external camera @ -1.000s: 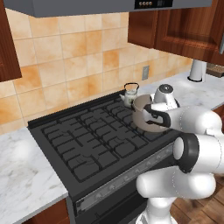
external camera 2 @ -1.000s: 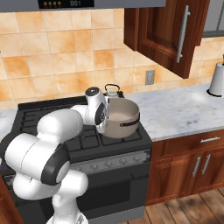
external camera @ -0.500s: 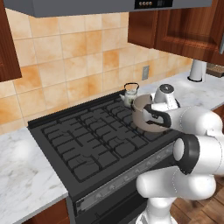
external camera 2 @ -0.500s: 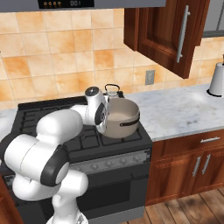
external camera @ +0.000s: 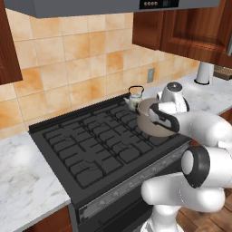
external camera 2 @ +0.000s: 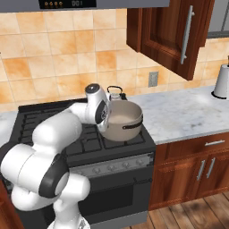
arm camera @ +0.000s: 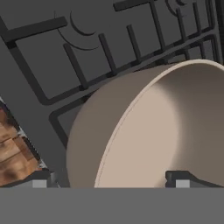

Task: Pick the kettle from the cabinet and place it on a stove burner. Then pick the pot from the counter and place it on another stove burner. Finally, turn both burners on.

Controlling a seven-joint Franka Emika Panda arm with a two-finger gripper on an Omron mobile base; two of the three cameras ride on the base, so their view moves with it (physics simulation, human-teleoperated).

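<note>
The taupe-grey pot point(external camera: 149, 123) point(external camera 2: 124, 124) stands on the front right burner of the black stove point(external camera: 86, 145). Behind it, on the rear right burner, sits the small kettle point(external camera: 135, 97) point(external camera 2: 115, 92) with its black arched handle. My gripper point(arm camera: 111, 179) point(external camera: 156, 118) is open and straddles the pot's rim. One fingertip point(arm camera: 41, 177) is outside the wall and the other inside the pale bowl, apart from the metal. The reddish-brown cabinet point(external camera 2: 170, 31) hangs up right with its door swung open.
The white marble counter point(external camera 2: 188, 112) runs right of the stove, with a white paper-towel roll point(external camera 2: 221, 80) at its far end. Silver knobs point(external camera 2: 112, 166) line the stove's front. The left burners point(external camera: 68, 136) are bare. A range hood point(external camera 2: 89, 3) hangs above.
The jaws have spread wide off the pot's rim. The pot stays put on the front right burner, and the arm has barely moved.
</note>
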